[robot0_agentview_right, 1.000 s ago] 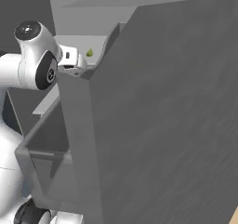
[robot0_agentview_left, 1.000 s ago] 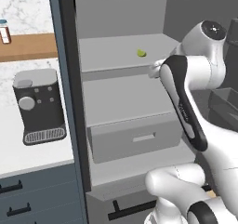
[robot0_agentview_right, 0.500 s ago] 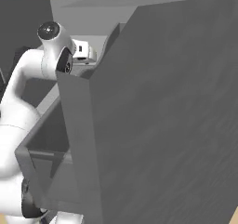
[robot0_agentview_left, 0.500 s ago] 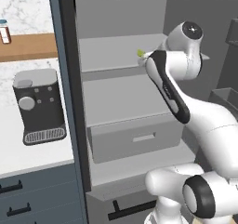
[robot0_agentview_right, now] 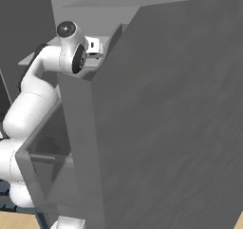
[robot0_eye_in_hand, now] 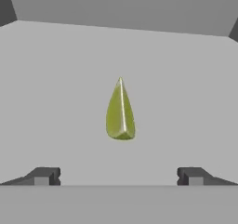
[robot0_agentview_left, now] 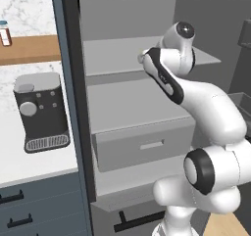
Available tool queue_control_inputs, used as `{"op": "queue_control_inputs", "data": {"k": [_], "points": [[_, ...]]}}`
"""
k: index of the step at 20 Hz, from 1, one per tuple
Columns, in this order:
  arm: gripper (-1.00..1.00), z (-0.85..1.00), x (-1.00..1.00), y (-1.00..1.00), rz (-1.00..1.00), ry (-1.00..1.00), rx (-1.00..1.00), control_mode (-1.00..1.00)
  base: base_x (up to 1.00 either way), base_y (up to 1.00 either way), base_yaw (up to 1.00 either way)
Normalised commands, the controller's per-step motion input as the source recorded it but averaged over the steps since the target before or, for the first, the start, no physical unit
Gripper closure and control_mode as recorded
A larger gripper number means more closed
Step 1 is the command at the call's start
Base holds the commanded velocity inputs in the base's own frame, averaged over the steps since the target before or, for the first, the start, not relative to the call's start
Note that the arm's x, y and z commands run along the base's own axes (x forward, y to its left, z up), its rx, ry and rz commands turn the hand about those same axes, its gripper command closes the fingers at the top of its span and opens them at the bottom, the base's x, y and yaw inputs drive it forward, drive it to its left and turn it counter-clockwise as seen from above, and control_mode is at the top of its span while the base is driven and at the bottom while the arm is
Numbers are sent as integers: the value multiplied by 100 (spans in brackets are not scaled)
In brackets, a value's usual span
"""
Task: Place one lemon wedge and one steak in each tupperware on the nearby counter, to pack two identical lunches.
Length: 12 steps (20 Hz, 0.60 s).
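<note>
Yellow-green lemon wedge, pointed end up, on grey shelf.

Bare shelf around lemon wedge; approach unobstructed.

The gripper faces a flat grey shelf surface. Its two dark fingertips stand far apart at the lower edge, one on each side, with nothing between them. A yellow-green lemon wedge lies on the shelf ahead of the gripper, centred between the fingertips and clear of both. Its pointed end aims away from the gripper; its blunt end faces it. A darker grey rear wall bounds the shelf.
</note>
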Motion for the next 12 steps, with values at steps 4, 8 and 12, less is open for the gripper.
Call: {"op": "queue_control_inputs", "data": {"k": [4,8,12], "points": [[-100,0,77,0,-1,0,1,-100,0,0,0],[-100,0,73,0,-1,2,1,-100,0,0,0],[-100,-8,59,0,0,2,0,-100,0,0,0]]}}
